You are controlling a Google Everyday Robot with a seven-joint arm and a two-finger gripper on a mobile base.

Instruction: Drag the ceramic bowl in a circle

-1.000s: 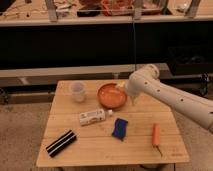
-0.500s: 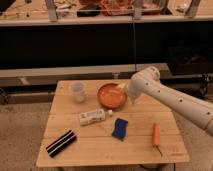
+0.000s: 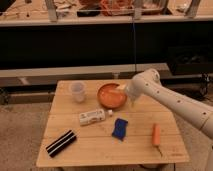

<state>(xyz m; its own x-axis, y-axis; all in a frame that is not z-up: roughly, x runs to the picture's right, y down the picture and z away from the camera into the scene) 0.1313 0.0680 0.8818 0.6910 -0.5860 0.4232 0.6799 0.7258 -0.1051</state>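
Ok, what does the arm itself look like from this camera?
The arm is smooth and off-white, with rounded tubular segments and a bulbous joint. No cables show, but small dark dots run along the segments. Its pale pincer sits at the rim of the ceramic bowl.

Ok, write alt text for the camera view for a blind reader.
The robot's gripper is at the rim of the orange ceramic bowl, on the side away from the white cup, on a wooden table. Also there: a white bottle, a blue sponge, a carrot and a black striped block.
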